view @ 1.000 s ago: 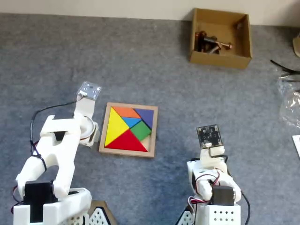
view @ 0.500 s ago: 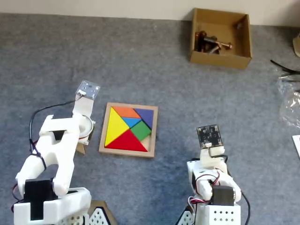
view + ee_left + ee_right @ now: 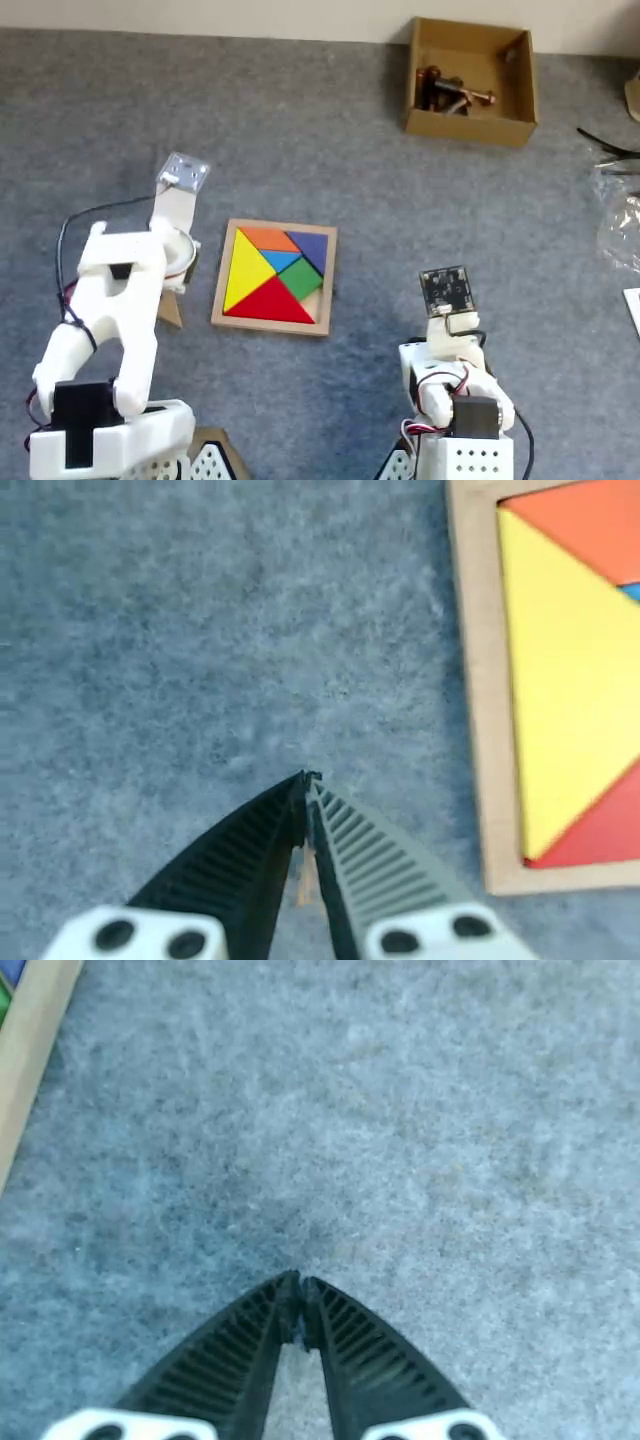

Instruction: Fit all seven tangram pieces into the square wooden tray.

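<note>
The square wooden tray [image 3: 272, 322] lies mid-table with yellow [image 3: 245, 270], red [image 3: 272, 300], orange [image 3: 268, 238], dark blue [image 3: 312, 247], light blue [image 3: 282, 261] and green [image 3: 300, 280] pieces in it. A bare wooden gap [image 3: 316, 303] shows at its near right corner. A tan piece [image 3: 168, 308] lies on the carpet, partly under the left arm. My left gripper [image 3: 305, 777] is shut above the carpet, beside the tray's rim [image 3: 470, 680]; a tan sliver [image 3: 305, 880] shows between its fingers. My right gripper [image 3: 298, 1278] is shut over bare carpet, the tray's edge [image 3: 30, 1050] off to one side.
A cardboard box [image 3: 470, 80] with small metal parts stands at the back right. A clear plastic bag [image 3: 620, 225] and dark cables [image 3: 605, 145] lie at the right edge. Grey carpet covers the table.
The left arm has swung left, away from the tray, uncovering the tan piece beside it. The right arm and the tray's pieces have not moved.
</note>
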You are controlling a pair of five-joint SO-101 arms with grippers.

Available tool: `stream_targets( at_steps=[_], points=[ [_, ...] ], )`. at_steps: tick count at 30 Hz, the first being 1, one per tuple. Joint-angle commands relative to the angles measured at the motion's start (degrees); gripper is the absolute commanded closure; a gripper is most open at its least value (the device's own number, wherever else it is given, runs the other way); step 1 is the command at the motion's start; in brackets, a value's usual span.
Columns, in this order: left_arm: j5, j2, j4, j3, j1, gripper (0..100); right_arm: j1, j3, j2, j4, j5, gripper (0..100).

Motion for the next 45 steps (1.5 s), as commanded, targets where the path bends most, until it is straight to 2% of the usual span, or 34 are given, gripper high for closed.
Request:
stream_targets(
  at_steps=[1, 6, 14, 21, 26, 37, 45],
  points=[
    [3.7, -0.5, 5.2, -6.8, 4.4, 99, -0.7, 5.7, -0.3, -1.3, -0.4, 99.3],
    [7.6, -0.5, 12.0, -10.9, 8.0, 99, -0.7, 5.7, -0.3, -1.3, -0.4, 99.3],
    [12.7, -0.5, 26.3, -17.1, 7.7, 99, -0.7, 5.7, -0.3, -1.3, -0.4, 99.3],
    [12.7, -0.7, 34.3, -23.6, 7.6, 99, -0.7, 5.7, -0.3, -1.3, -0.4, 99.3],
    [12.7, -7.9, 35.3, -24.5, 7.6, 99, -0.7, 5.7, -0.3, -1.3, -0.4, 99.3],
    [12.7, -26.4, 35.3, -10.9, 7.5, 99, -0.7, 5.7, -0.3, -1.3, -0.4, 99.3],
    [12.7, -23.8, 34.8, -6.9, -3.3, 98, -0.7, 5.7, -0.3, -1.3, -0.4, 99.3]
  ],
)
